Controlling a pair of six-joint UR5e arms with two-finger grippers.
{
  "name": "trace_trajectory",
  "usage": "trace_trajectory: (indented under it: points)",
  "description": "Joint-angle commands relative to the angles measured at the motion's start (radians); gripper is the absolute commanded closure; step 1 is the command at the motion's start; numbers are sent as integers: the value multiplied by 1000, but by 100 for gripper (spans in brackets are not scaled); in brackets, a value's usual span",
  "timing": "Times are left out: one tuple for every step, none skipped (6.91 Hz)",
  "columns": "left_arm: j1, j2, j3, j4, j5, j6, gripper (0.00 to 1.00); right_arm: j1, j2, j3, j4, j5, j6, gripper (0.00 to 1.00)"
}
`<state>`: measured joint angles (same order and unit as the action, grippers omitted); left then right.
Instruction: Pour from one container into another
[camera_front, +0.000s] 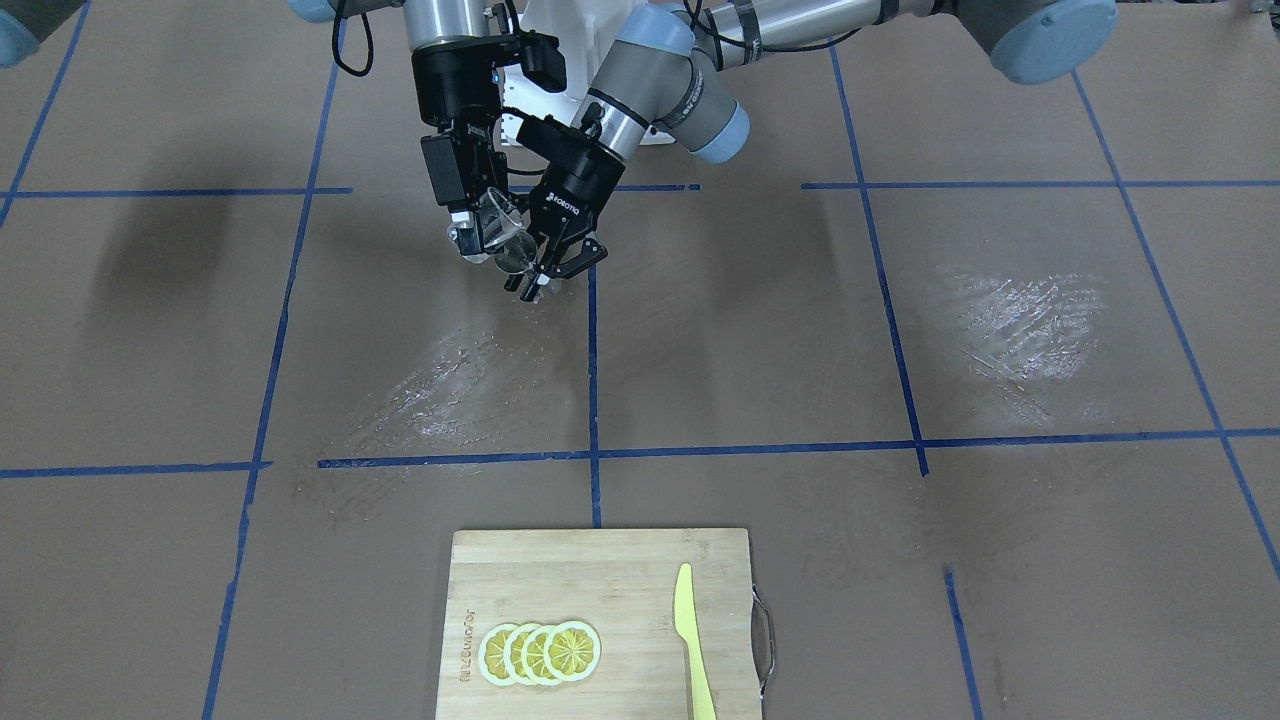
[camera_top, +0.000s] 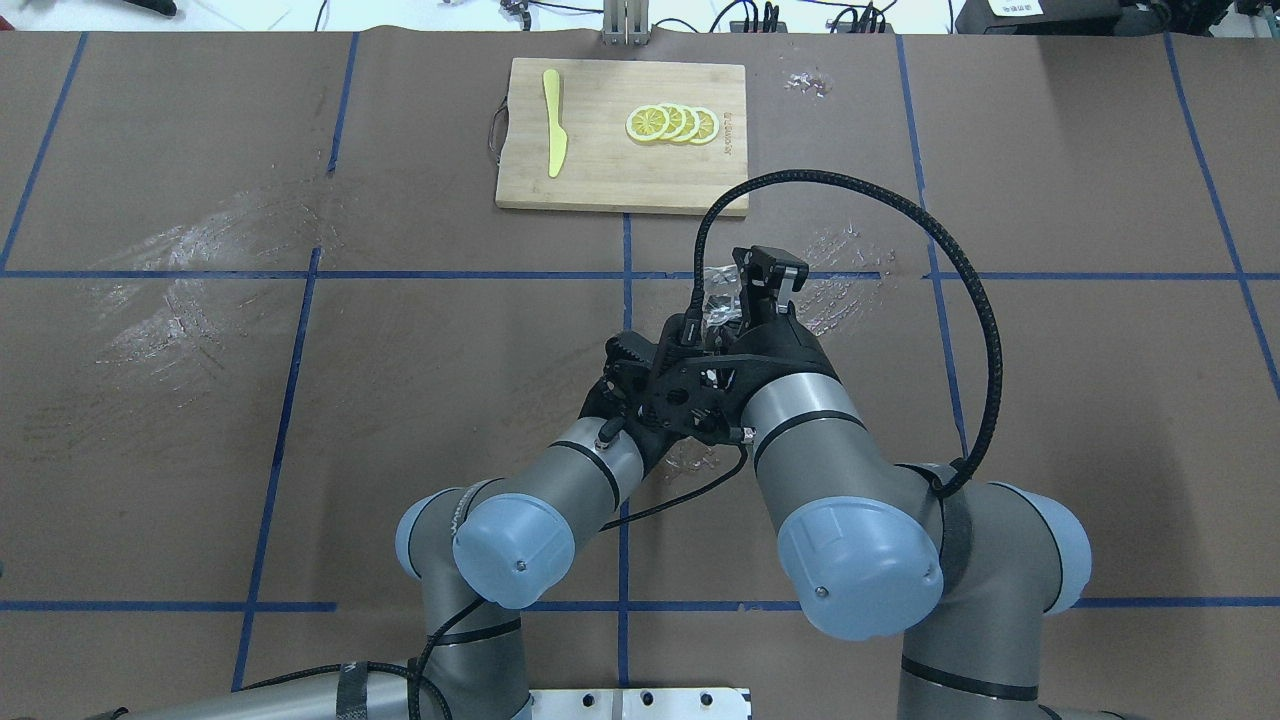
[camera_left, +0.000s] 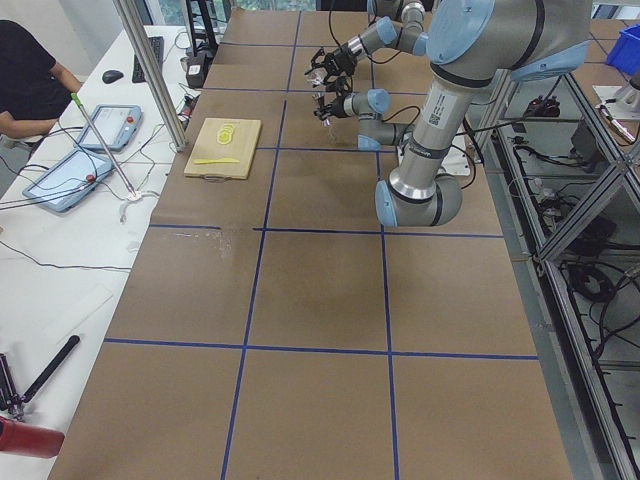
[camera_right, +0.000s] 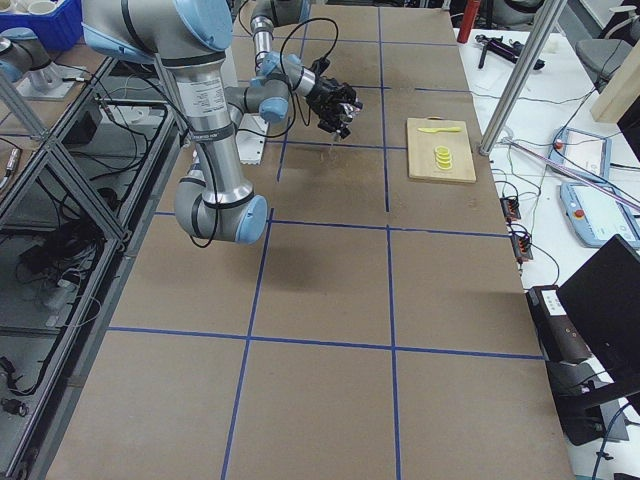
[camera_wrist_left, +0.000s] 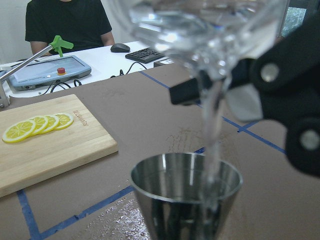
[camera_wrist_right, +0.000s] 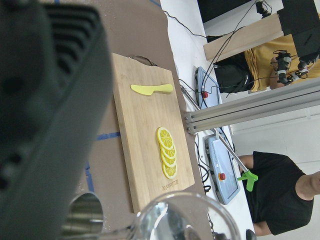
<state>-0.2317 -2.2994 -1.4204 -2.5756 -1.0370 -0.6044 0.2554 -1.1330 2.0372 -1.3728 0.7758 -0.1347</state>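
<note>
The clear glass cup (camera_front: 497, 222) is tipped over in my right gripper (camera_front: 480, 235), which is shut on it. In the left wrist view the glass cup (camera_wrist_left: 200, 25) fills the top, and a thin stream of water (camera_wrist_left: 212, 130) falls from it into the grey metal jigger (camera_wrist_left: 185, 192) just below. My left gripper (camera_front: 545, 275) is shut on the jigger (camera_front: 513, 263) and holds it upright above the table. The right wrist view shows the glass rim (camera_wrist_right: 182, 220) and the jigger's mouth (camera_wrist_right: 85, 217) at its bottom edge. In the overhead view both arms hide most of this.
A wooden cutting board (camera_front: 600, 590) lies at the table's far side, carrying lemon slices (camera_front: 540, 652) and a yellow knife (camera_front: 692, 640). Wet streaks (camera_front: 450, 380) mark the brown table cover under the grippers and further over (camera_front: 1020, 320). An operator (camera_wrist_left: 70, 20) sits beyond the table.
</note>
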Motion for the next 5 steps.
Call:
trace_trajectory:
  points:
    - [0, -3, 0, 0, 0, 0, 100, 7, -2, -11, 1, -27, -5, 100]
    - [0, -3, 0, 0, 0, 0, 100, 5, -2, -20, 0, -44, -5, 100]
    - [0, -3, 1, 0, 0, 0, 100, 4, -1, -29, 0, -56, -13, 100]
    - [0, -3, 0, 0, 0, 0, 100, 4, 1, -29, 0, -69, -57, 100]
    - [0, -3, 1, 0, 0, 0, 100, 4, 1, -29, 0, -76, -60, 100]
